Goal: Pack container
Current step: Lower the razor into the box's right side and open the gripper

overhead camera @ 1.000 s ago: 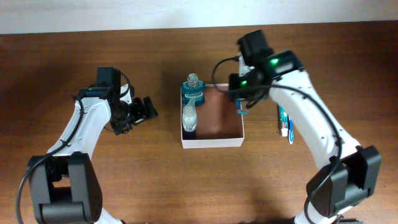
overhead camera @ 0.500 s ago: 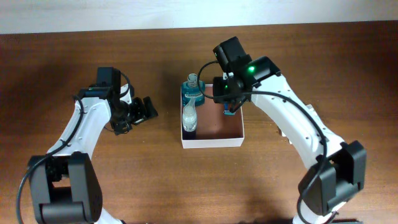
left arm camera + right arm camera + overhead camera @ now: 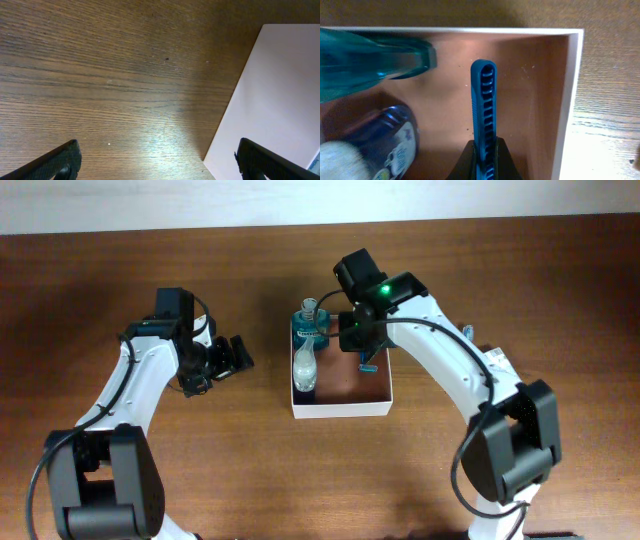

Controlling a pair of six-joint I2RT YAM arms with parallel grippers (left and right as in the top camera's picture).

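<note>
Container [image 3: 568, 100] lies directly beneath the right end effector [image 3: 485, 158], which is clamped on a blue ribbed handle [image 3: 483, 100]; left end effector [image 3: 232, 357] gapes apart nearby.

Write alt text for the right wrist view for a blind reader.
The right gripper is shut on a ridged blue plastic handle over the reddish-brown inside of the white cardboard box. A clear teal bottle and a dark-blue bottle lie inside, left.
</note>
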